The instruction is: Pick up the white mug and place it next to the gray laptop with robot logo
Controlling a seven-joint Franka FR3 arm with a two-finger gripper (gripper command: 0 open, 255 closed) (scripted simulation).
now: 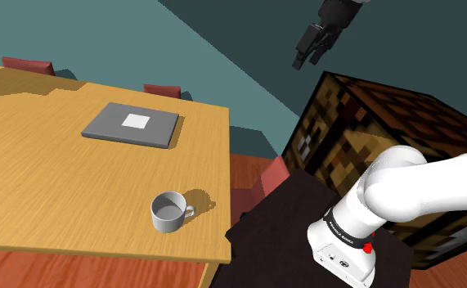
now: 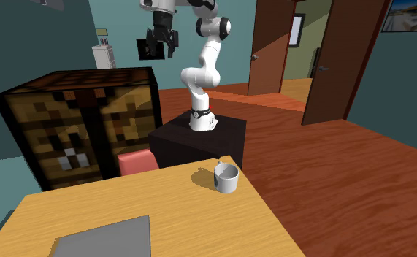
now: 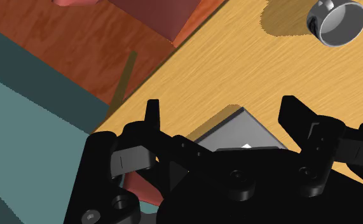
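A white mug (image 1: 172, 212) stands upright near the wooden table's (image 1: 51, 188) corner closest to the stand, its handle toward the stand. The closed gray laptop (image 1: 132, 124), with a white square on its lid, lies flat further back on the table. My black gripper (image 1: 305, 59) hangs high in the air, well above and away from both, off the table's side. In the second exterior view the gripper (image 2: 159, 52) is up near the ceiling, the mug (image 2: 226, 177) far below it. In the wrist view the fingers (image 3: 152, 116) stand apart around nothing, with the laptop (image 3: 237, 130) and mug (image 3: 339, 19) beyond.
A large dark patterned block (image 1: 379, 147) stands behind the black stand (image 1: 293, 217). Red chairs (image 1: 162, 90) sit along the table's far side, and one (image 2: 137, 162) between table and stand. Brown doors (image 2: 272, 47) stand at the second exterior view's right.
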